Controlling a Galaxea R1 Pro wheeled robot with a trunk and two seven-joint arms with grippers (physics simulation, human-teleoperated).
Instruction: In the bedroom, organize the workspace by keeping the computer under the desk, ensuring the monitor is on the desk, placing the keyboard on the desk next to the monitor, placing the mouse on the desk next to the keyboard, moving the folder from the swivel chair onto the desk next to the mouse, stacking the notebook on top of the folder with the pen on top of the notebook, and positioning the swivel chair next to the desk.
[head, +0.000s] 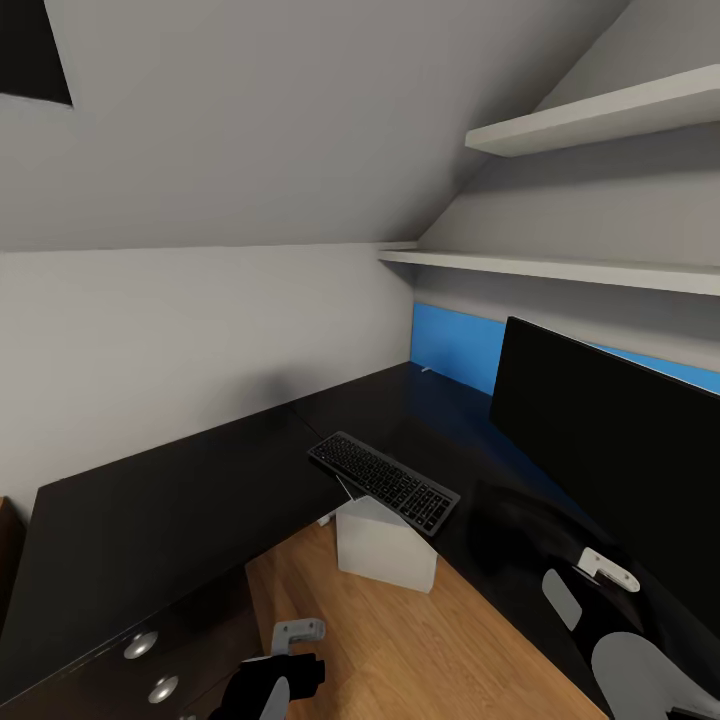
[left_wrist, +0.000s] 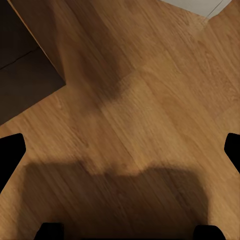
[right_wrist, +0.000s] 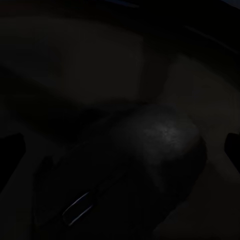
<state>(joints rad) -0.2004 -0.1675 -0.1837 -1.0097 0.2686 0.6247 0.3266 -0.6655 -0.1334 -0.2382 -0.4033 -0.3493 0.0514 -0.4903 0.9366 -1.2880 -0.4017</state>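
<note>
My head camera looks over the glossy black L-shaped desk (head: 180, 510). The flat keyboard (head: 384, 481), dark-framed with grey keys, lies at the inner corner, its near end jutting past the edge above the plain white-grey box of the computer (head: 385, 550) on the wooden plank floor (head: 400, 640). The wide black monitor (head: 610, 450) stands on the desk to the keyboard's right, before a blue back panel (head: 455, 345). My left tool (left_wrist: 120, 195) hangs over bare floorboards, fingers spread wide and empty. My right tool (right_wrist: 122, 150) looks down on a small rounded dark mouse (right_wrist: 160, 145) on the black surface; too dim to tell its grip.
</note>
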